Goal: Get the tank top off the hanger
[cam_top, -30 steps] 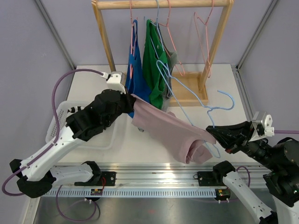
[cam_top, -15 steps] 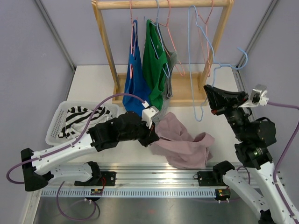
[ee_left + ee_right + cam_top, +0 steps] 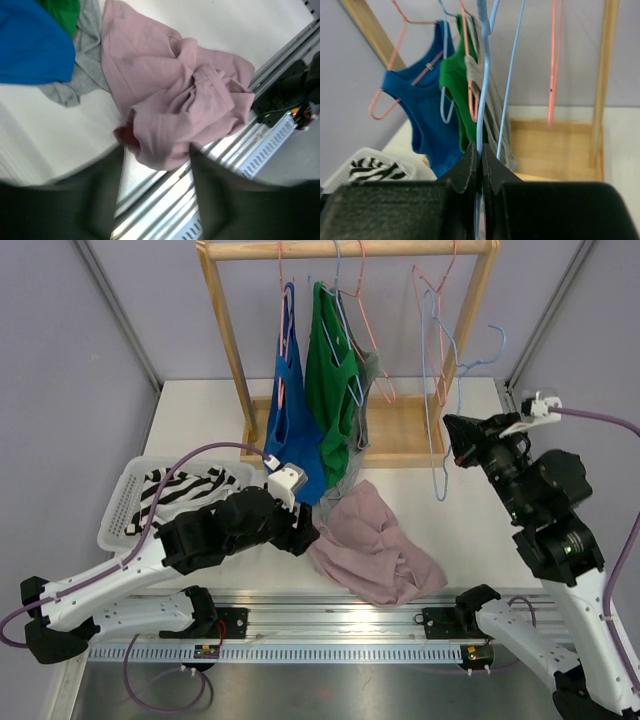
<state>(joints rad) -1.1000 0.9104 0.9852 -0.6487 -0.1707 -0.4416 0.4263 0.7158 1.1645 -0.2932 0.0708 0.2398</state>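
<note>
The tank top (image 3: 175, 100) lies crumpled on the table (image 3: 240, 25) just ahead of my left gripper (image 3: 156, 167), whose jaws stand apart, holding nothing. Well off to its right, my right gripper (image 3: 480, 157) pinches the bare blue hanger (image 3: 481, 75).

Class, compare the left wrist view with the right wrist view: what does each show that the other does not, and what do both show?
Left wrist only: the pink tank top crumpled on the table, off any hanger, and the metal rail at the table edge.
Right wrist only: the right end effector shut on the light blue hanger, the wooden rack, pink hangers, the white basket.
Both: the blue top, the green top and the gray top.
</note>
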